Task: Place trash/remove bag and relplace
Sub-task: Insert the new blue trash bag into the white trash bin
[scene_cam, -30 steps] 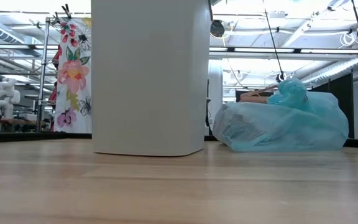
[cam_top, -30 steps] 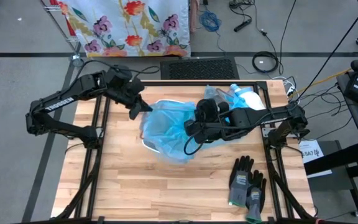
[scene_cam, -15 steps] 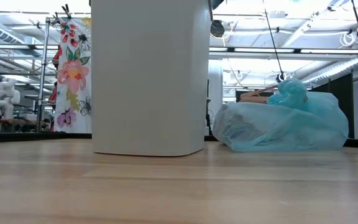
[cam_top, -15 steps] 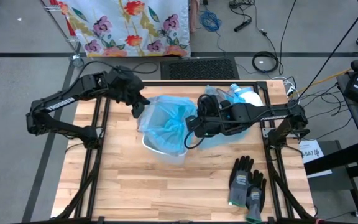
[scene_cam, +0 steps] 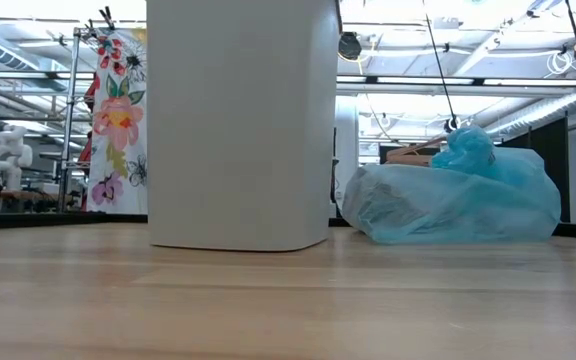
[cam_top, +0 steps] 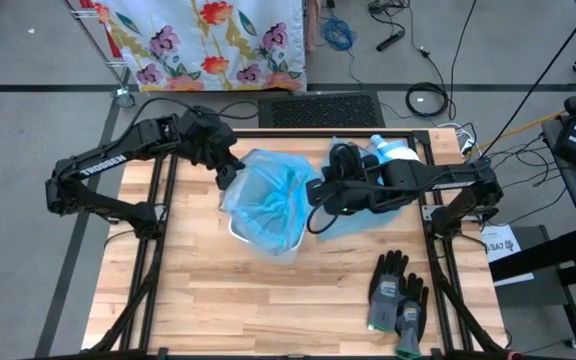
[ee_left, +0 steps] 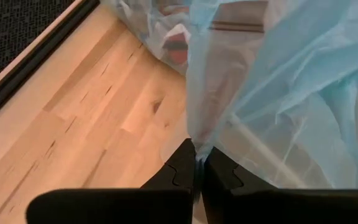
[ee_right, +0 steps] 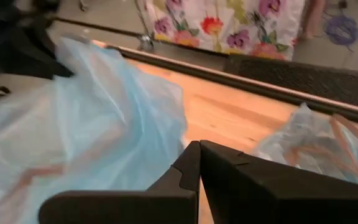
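Bin of white plastic (cam_top: 258, 235) is standing mid-table on the pale wooden tabletop (cam_top: 218, 300), a thin translucent blue bag (cam_top: 268, 195) draped over its mouth; the left gripper (cam_top: 228, 176) is pinching the bag's edge at the bin's far-left rim, fingers clenched on the film; the right gripper (cam_top: 315, 192) is hovering at the bin's right rim, fingers pressed together, whether on film I cannot tell; a filled, knotted blue trash bag (scene_cam: 453, 195) is lying to the right of the bin; grey-black gloves (cam_top: 398, 292) are resting near the right front corner.
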Robot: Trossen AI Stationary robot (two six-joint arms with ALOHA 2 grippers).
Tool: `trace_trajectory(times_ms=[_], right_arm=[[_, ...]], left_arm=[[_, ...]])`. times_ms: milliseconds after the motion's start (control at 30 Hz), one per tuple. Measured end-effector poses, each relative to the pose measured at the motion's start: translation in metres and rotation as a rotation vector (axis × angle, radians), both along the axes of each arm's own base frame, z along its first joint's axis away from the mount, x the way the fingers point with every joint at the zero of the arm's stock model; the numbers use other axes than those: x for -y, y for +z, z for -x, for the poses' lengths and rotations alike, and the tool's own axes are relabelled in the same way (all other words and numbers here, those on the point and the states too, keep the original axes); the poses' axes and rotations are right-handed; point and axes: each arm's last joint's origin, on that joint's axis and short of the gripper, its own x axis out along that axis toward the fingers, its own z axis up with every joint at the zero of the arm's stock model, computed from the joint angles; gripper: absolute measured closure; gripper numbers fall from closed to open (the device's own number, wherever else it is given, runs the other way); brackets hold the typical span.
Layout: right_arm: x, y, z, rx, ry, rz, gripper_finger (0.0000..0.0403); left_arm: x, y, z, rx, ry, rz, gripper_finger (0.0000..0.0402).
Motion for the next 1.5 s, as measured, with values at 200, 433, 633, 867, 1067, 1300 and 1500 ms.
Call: trace_trajectory(times_ms=[200, 433, 633, 867, 1067, 1300, 1500], right_arm=[[-0.001, 0.022, -0.006, 0.125, 0.103, 0.084, 0.0403], [0.0, 0.033, -0.043, 0.278, 0.325, 0.14, 0.0403], [0.014, -0.002, -0.068, 0.171, 0.309, 0.023, 0.0403], [0.013, -0.015, -0.06, 0.103, 0.085, 0.076, 0.0403], [0.014, -0.019, -0.047, 0.06, 0.017, 0.013, 0.0403], [0.012, -0.022, -0.035, -0.005, -0.002, -0.034, 0.0403], [0.011, -0.017, -0.028, -0.001, 0.027, -0.122, 0.0403]], left_arm=[[0.001, 0.005, -0.002, 0.06, -0.036, 0.013, 0.0384], [0.0, 0.012, -0.007, 0.163, -0.078, 0.005, 0.0383], [-0.001, 0.017, -0.011, 0.223, -0.084, -0.02, 0.0383], [0.003, 0.011, -0.007, 0.17, -0.179, 0.015, 0.0384], [0.004, 0.007, -0.003, 0.115, -0.21, 0.004, 0.0384], [0.002, 0.007, -0.003, 0.097, -0.169, -0.034, 0.0384], [0.002, 0.006, -0.003, 0.091, -0.162, -0.034, 0.0384]])
